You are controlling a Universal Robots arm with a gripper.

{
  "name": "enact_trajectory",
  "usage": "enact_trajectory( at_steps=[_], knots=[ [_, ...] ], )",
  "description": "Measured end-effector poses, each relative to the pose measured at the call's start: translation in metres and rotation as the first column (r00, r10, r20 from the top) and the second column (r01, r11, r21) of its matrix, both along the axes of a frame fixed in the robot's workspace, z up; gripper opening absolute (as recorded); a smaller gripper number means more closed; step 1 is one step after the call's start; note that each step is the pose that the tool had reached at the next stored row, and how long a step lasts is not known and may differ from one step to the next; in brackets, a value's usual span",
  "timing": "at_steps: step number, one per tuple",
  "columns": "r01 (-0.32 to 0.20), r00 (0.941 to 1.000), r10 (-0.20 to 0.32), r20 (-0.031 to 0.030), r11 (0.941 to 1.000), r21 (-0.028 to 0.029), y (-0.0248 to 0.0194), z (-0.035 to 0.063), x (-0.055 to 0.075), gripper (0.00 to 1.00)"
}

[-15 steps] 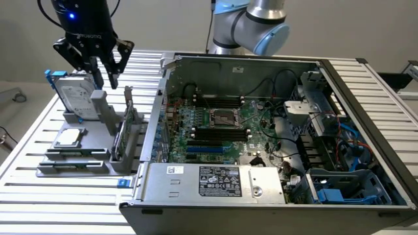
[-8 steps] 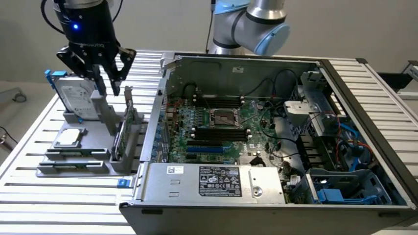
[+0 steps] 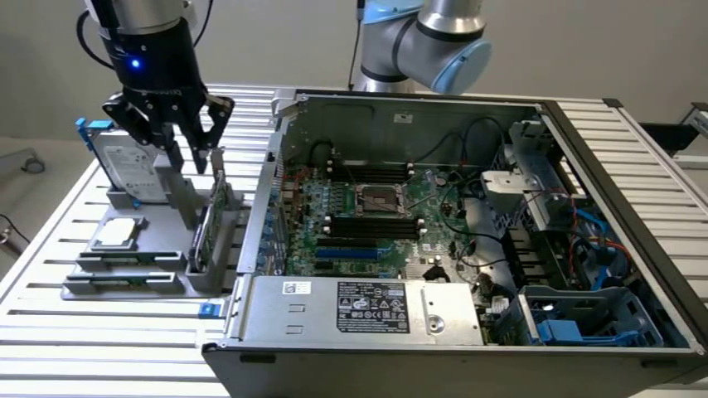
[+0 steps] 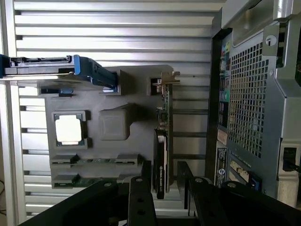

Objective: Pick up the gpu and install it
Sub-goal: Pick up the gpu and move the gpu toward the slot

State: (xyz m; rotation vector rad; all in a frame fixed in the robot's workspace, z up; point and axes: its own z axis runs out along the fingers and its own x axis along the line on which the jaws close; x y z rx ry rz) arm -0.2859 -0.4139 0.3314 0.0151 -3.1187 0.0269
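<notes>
The gpu [image 3: 217,207] stands on its edge in a slot of the grey holder [image 3: 122,282], just outside the open computer case [image 3: 443,207]. In the wrist view the gpu [image 4: 162,136] is a thin strip: green board, black cover and a silver bracket at the far end. My gripper [image 3: 188,162] hangs just above the card's rear end, open and holding nothing. In the wrist view the gripper [image 4: 163,179] has one dark finger on each side of the card's black cover, and I see no contact.
A silver hard drive [image 3: 128,162] in a blue frame stands in the same holder beside the gripper. A square silver chip [image 3: 118,232] and memory sticks [image 4: 94,162] lie lower in the holder. The case wall [image 4: 254,94] rises close beside the gpu. The slatted table [image 3: 66,332] carries everything.
</notes>
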Motion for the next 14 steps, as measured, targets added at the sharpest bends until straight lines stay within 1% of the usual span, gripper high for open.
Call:
enact_trajectory(
  at_steps=[14],
  knots=[
    [-0.013,0.9999,0.013,0.0000,0.9999,0.0000,-0.0001,-0.0255,0.000,0.36]
  ],
)
